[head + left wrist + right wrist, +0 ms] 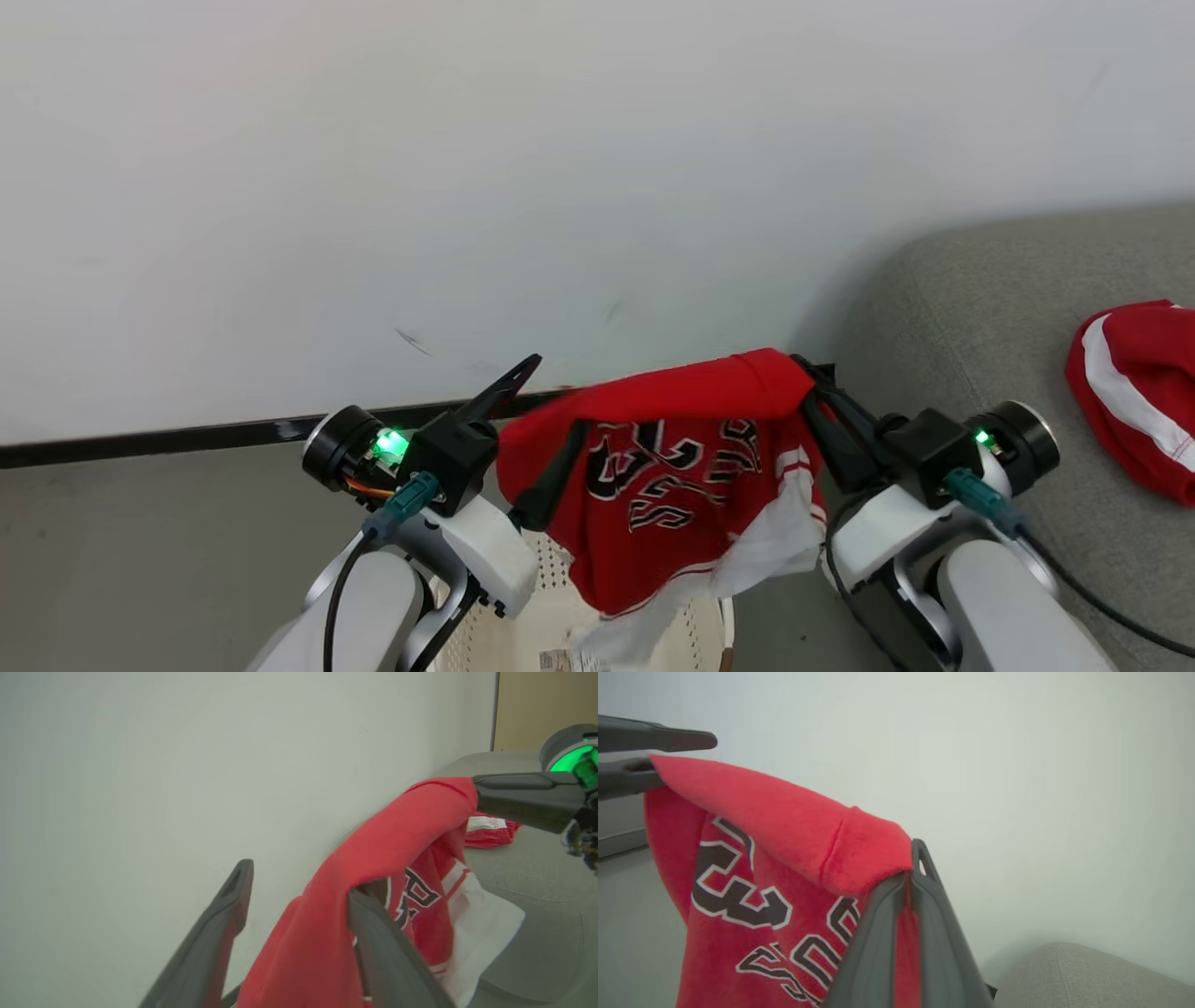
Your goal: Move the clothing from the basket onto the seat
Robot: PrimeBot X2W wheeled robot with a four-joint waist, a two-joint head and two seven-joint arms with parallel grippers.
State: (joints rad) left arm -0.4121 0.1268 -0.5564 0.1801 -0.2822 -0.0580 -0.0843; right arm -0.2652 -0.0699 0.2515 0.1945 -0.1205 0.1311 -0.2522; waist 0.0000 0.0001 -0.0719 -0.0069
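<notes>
A red garment (681, 467) with black-and-white lettering and white trim hangs in the air above the cream basket (523, 625). My right gripper (805, 369) is shut on its upper right edge; in the right wrist view the right gripper (909, 872) pinches the cloth (784, 826). My left gripper (558, 392) is open, and the cloth's left end drapes over one of its fingers (373, 924). The left gripper (303, 882) has the cloth loosely between its jaws. Another red piece of clothing (1134, 392) with a white stripe lies on the grey seat (980, 308) at the right.
A white wall (560, 168) with a dark baseboard (187, 439) stands close behind the basket, above grey floor (140, 551). The seat's rounded corner (1087, 975) is just right of the basket. A tan panel (546, 704) rises beyond the seat.
</notes>
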